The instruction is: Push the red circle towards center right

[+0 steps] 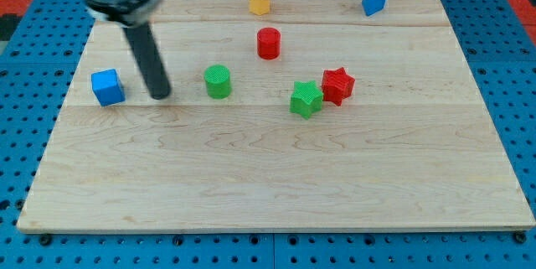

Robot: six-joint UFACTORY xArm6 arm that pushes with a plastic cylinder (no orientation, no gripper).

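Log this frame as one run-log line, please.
my tip: between blue cube and green circle | red circle: untouched, upper middle, right of tip | contact: none

My tip (160,95) between blue cube (107,86) and green cylinder (218,81), red circle (268,43) well right

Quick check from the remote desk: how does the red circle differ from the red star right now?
The red circle is a round cylinder; the red star has pointed arms. The red circle stands alone nearer the view's top, while the red star sits lower and further right, touching or almost touching the green star. Both are red and lie right of my tip, which touches neither.
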